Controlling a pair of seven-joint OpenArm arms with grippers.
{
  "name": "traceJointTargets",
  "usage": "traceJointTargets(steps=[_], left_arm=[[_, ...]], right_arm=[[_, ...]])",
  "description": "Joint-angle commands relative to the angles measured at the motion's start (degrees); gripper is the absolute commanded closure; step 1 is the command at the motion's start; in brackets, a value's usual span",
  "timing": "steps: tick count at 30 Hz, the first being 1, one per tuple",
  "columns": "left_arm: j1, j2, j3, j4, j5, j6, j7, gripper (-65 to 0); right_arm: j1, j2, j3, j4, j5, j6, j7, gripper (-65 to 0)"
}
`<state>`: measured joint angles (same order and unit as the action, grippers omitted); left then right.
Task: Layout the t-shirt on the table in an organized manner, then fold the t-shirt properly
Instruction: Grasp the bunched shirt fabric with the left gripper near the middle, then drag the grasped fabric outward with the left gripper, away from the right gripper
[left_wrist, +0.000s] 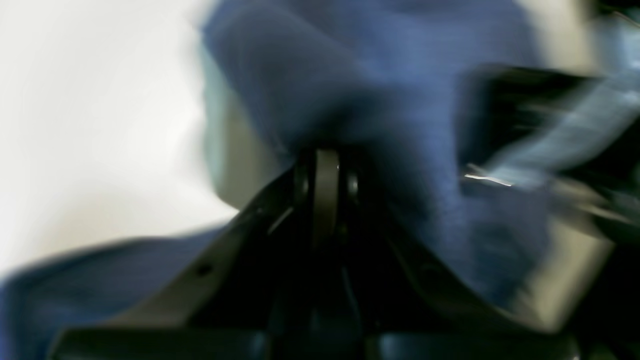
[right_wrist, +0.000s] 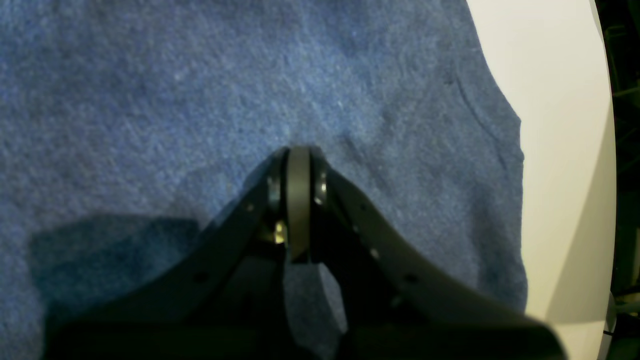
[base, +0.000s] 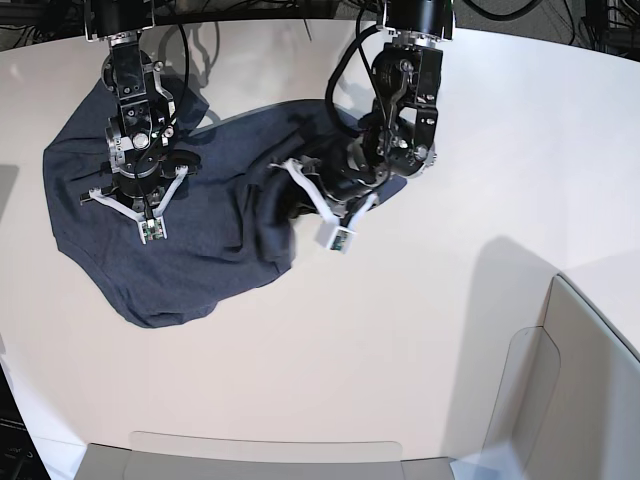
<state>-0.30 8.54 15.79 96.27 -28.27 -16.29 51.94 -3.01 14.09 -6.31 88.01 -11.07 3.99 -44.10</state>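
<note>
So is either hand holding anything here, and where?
The left hand is shut on a bunched fold of the t-shirt near its right edge. The right hand is shut, tip against flat cloth; a hold cannot be told.

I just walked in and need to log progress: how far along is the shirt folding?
Done: little. The t-shirt lies crumpled on the table, no fold made. In hand: the left gripper is shut on a pinch of its cloth, while the right gripper, shut, presses on the shirt's other side. Left: spreading it flat, then all folds.
</note>
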Motion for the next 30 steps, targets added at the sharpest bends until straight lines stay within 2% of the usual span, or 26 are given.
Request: traceJointTargets(steps=[1,5,11,14,18,23,25,28,30], left_arm=[[-0.89,0.46,3.33,2.06,-4.04,-1.24,-0.73,0.0],[-1.42,-1.63,12.12,2.76,-11.68,-2.12,-1.09,0.0],[-4.76,-6.56,18.45,2.94,-12.39,-2.39,-0.73,0.0],[-4.67,-8.67,18.45,6.28,-12.48,-2.21,-0.73,0.0],[-3.88,-12.18,17.22,17.8,-12.48,-2.12,-1.53,0.0],[1.22,-12.62,8.43,19.12,-12.39,-2.12,-9.61,-0.6],[2.01,-12.45,5.09,17.88,-12.3,-2.12,-9.35,-7.2],[0.08,-12.45,1.92,14.1,-12.3,-2.12,-7.77,-23.3],[-1.95,-12.45,1.22,9.88,-12.3,-2.12,-7.06,-26.7]], right_arm=[[-1.52,-0.33,-0.51,-1.37,3.82,3.09,-7.11,0.0],[-1.52,-0.33,-0.51,-1.37,3.82,3.09,-7.11,0.0],[-2.05,-0.33,-0.51,-1.37,3.82,3.09,-7.11,0.0],[-2.05,-0.33,-0.51,-1.37,3.82,3.09,-7.11,0.0],[-2.23,-0.42,-0.51,-1.37,3.82,3.09,-7.11,0.0],[-2.31,-0.59,-0.51,-1.37,3.82,3.09,-7.11,0.0],[-2.31,-0.68,-0.51,-1.37,3.82,3.09,-7.11,0.0],[-2.31,-0.77,-0.51,-1.37,3.82,3.09,-7.11,0.0],[-2.4,-0.77,-0.51,-1.37,3.82,3.09,-7.11,0.0]])
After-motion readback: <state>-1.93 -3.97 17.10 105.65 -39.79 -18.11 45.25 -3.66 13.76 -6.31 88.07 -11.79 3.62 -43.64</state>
